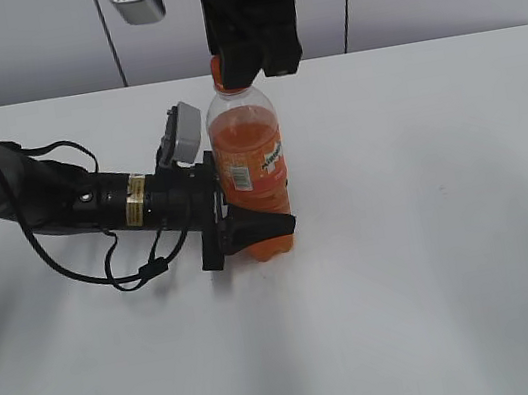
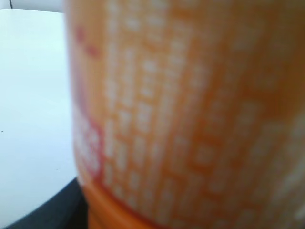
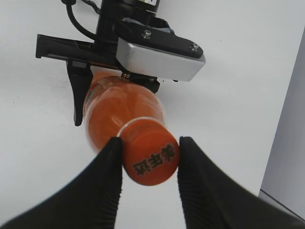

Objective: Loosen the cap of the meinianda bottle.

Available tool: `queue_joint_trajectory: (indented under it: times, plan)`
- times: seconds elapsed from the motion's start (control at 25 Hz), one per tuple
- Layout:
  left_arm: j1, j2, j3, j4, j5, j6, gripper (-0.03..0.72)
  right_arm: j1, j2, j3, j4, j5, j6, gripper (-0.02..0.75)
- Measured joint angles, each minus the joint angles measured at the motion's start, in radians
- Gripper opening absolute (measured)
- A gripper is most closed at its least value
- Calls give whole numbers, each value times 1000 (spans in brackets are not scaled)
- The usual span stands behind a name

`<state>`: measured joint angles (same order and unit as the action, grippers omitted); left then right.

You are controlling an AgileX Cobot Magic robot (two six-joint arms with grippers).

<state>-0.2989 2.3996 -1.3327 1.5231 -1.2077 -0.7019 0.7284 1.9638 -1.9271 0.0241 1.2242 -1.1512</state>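
The meinianda bottle (image 2: 190,114) was seen blurred against the left wrist lens, its label print unreadable. From the right wrist the cap (image 3: 151,156) was shown, dark characters on top, pinched by the right tool (image 3: 148,164). The upright bottle's base was clamped on the desk (image 1: 452,227) by the left tool (image 1: 250,232).

The meinianda bottle (image 1: 249,164) stands upright just above the table's centre, full of orange soda, orange-labelled. Its orange cap (image 3: 151,158), dark-printed, sits on at 12 o'clock.

Upright meinianda bottle (image 1: 251,174) between jaws
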Motion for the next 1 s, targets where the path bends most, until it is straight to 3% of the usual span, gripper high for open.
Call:
queue_joint_trajectory:
  times: [1.0]
  plan:
    - [0, 0, 0, 1, -1, 2, 410, 0, 0, 0, 18, -2, 5, 302]
